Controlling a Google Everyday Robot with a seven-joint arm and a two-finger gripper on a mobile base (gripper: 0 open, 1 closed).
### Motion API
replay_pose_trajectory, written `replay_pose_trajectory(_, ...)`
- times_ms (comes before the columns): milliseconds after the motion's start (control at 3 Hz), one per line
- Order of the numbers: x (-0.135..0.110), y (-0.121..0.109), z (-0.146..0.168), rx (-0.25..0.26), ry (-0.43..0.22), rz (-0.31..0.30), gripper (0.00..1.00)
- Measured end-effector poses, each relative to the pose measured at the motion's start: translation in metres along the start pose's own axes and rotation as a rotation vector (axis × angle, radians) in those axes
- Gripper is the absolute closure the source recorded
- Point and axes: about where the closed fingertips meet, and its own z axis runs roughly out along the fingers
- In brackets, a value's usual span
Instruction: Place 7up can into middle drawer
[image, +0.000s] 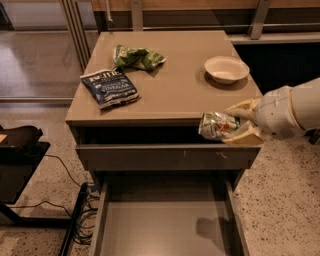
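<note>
The 7up can (216, 125), dented, silvery white and green with a red spot, lies sideways in my gripper (239, 125), which is shut on it. The gripper holds it in the air just in front of the cabinet's front right edge, above the pulled-out middle drawer (165, 225). That drawer is a wide taupe-grey tray with a plain floor and thin side walls, and nothing lies in it. The can's shadow falls on the drawer floor at the right. My white arm (295, 107) comes in from the right.
On the cabinet top (180, 90) lie a dark blue chip bag (109, 87), a green wrinkly snack bag (137, 56) and a white bowl (226, 68). A scratched drawer front (167, 156) sits above the open drawer. A black stand with cables (20, 160) is at the left.
</note>
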Motion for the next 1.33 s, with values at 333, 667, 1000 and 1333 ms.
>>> replay_pose_trajectory(333, 0.045, 0.056, 0.045, -0.047, 0.004, 0.086, 1.00)
replay_pose_trajectory(667, 0.044, 0.055, 0.045, -0.047, 0.003, 0.085, 1.00)
replay_pose_trajectory(1000, 0.051, 0.055, 0.066, -0.059, -0.004, 0.108, 1.00)
replay_pose_trajectory(1333, 0.070, 0.065, 0.120, -0.085, -0.028, 0.163, 1.00)
